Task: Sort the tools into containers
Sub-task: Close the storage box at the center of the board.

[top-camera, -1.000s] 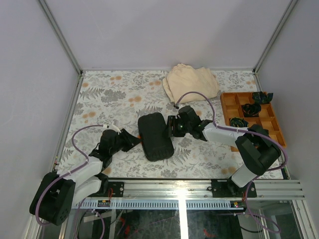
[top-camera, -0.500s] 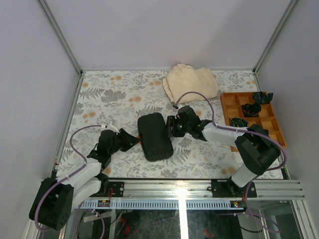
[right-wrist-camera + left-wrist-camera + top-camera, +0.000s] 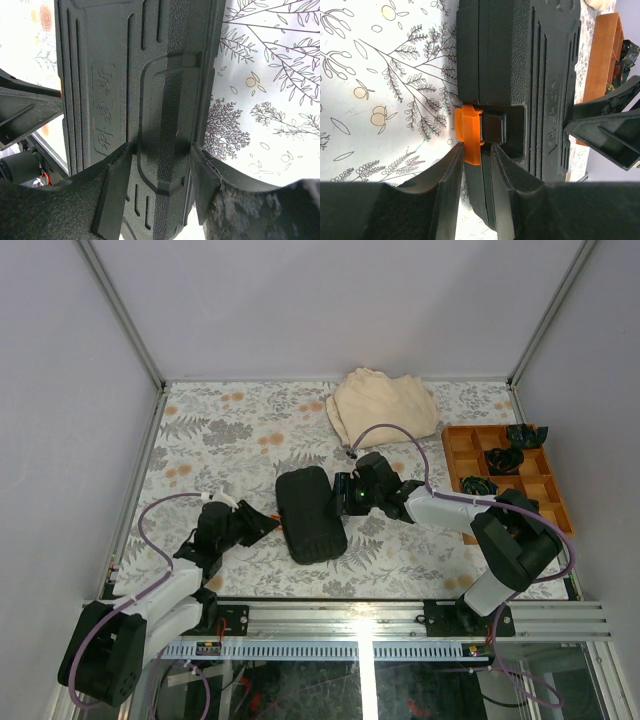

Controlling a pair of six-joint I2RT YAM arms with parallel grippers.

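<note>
Two grippers are set on the closed tool case (image 3: 312, 512), which lies on the desk (image 3: 220, 430) between them. The orange latch (image 3: 468, 131) is between the part-open fingers of the left gripper (image 3: 476, 150); the raised ridge (image 3: 165, 115) is clamped by the right gripper (image 3: 160, 149). If the latch slips free or the case is dragged, the lid may not open. The latch is shown best from the left wrist, the ridge grip best from the right.
</note>
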